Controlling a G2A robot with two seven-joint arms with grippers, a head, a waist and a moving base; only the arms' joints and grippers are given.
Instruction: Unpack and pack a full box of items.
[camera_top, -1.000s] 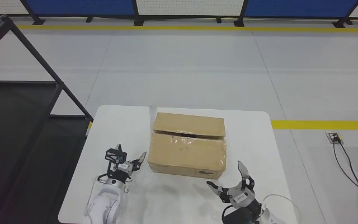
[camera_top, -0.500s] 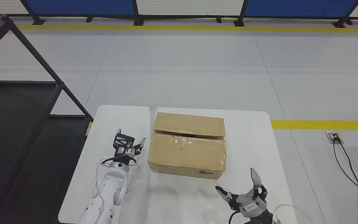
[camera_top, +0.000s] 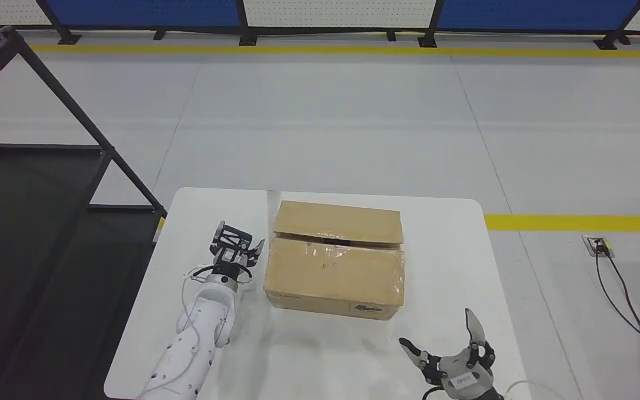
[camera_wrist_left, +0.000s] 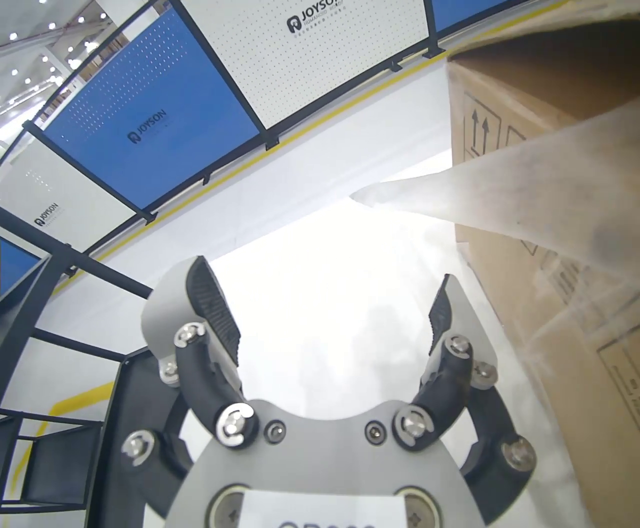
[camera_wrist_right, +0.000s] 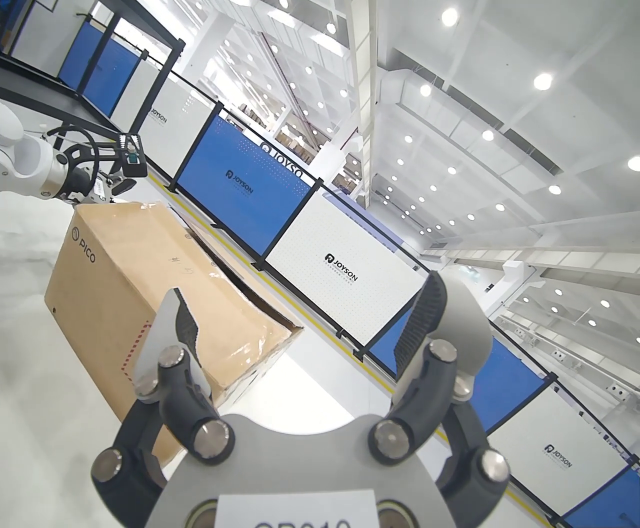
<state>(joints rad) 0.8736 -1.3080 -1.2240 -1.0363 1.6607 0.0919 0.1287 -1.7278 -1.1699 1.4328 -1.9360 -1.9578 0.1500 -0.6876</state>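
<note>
A brown cardboard box (camera_top: 337, 257) stands in the middle of the white table (camera_top: 450, 250), its top flaps nearly closed with a dark slit between them. My left gripper (camera_top: 237, 241) is open right beside the box's left side, level with its upper edge. In the left wrist view that gripper (camera_wrist_left: 320, 295) holds nothing, and the box's side (camera_wrist_left: 550, 250) with loose clear tape rises close by. My right gripper (camera_top: 447, 338) is open near the table's front edge, right of the box. The right wrist view has the gripper (camera_wrist_right: 305, 310) tilted upward, the box (camera_wrist_right: 125, 265) beyond it.
A black metal rack (camera_top: 60, 200) stands left of the table. Blue and white partition panels (camera_top: 330, 12) line the far side of the floor, behind a yellow line (camera_top: 560, 221). A floor socket with a cable (camera_top: 598, 246) lies to the right.
My left gripper has moved forward along the box's left side, toward its top edge. My right gripper has drawn back and to the right, toward the table's front edge.
</note>
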